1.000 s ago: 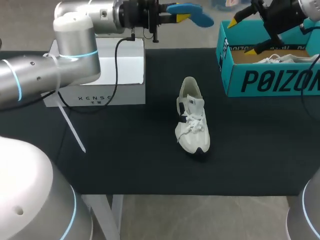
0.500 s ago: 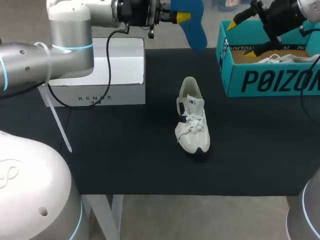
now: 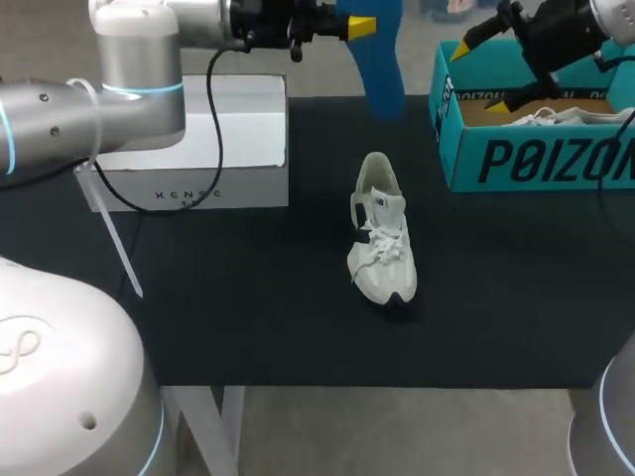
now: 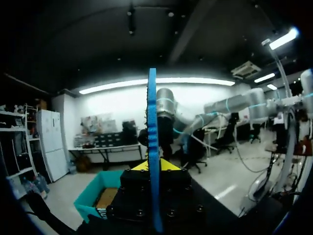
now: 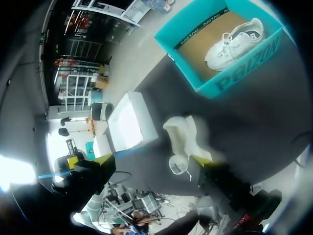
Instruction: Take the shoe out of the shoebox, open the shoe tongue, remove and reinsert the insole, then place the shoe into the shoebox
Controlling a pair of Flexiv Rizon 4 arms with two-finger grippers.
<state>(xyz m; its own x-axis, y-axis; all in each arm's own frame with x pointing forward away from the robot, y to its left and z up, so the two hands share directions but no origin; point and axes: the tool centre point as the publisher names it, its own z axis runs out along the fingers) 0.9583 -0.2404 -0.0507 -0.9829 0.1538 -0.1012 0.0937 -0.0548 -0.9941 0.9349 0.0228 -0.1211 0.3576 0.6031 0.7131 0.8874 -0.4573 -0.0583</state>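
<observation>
Shoe (image 3: pixel 381 238) lay mid-worktop on the black mat (image 3: pixel 248 317), outside the shoebox. Its long axis ran near-to-far: toe toward the near edge, heel opening toward the far edge, tongue up.

White box (image 3: pixel 213 149) sat at the far left. Past the far edge, left jaws were clamped on the blue insole (image 3: pixel 380 59), which hung vertically, almost in line with the shoe's heel. So the shoe lay nearward and below.

My read: reinsert comes next, and the insole needs tilting to match the shoe's axis.

Right jaws stood open above the teal shoebox (image 3: pixel 536 159) at the far right corner, holding nothing. A second shoe (image 3: pixel 551 117) was in that box.
</observation>
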